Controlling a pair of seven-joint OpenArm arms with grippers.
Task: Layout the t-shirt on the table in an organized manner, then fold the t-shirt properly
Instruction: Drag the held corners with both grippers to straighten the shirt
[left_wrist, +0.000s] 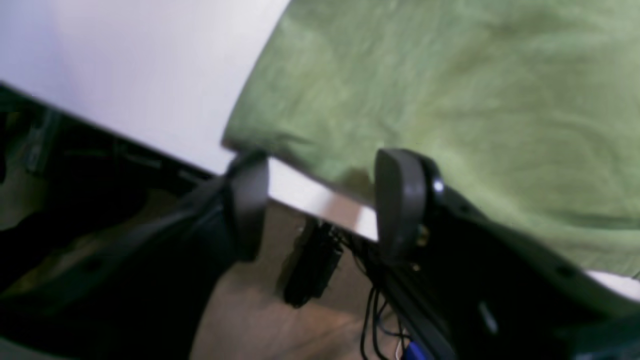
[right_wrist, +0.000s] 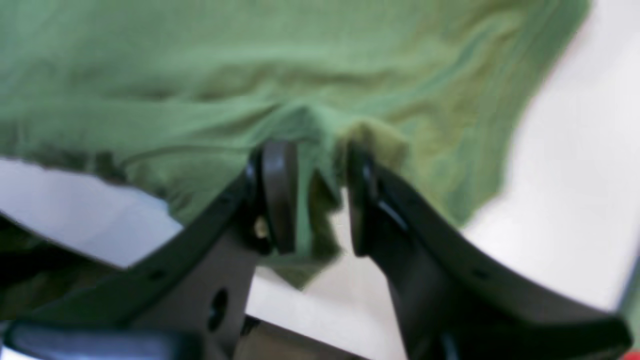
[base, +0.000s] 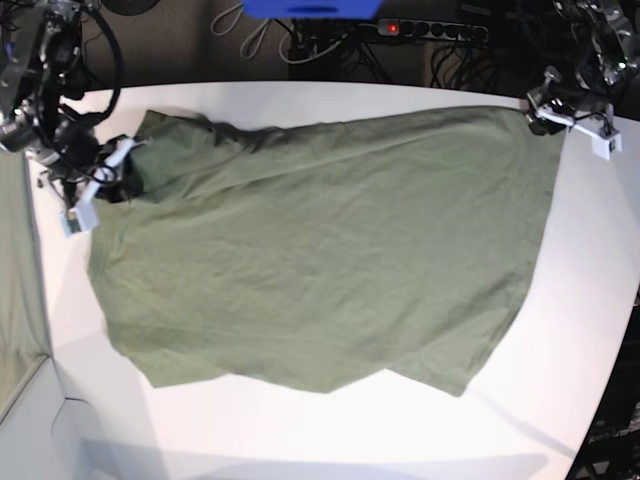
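A dark floor strewn with cables surrounds the white table (base: 600, 300), and the t-shirt (base: 320, 250) lies spread across most of it, still rumpled along its edges. I'd say this is the laying-out step: the cloth is spread on the table but not yet squared.

The left gripper (left_wrist: 320, 200) sits at the table's edge with its jaws apart and nothing between them, the shirt's corner just beside one finger. The right gripper (right_wrist: 312, 195) has its jaws parted too, a bunched fold of fabric on the table below.

Next comes smoothing the skewed hem before any fold. Only the base view shows the whole outline; the wrist views show the jaws closest.
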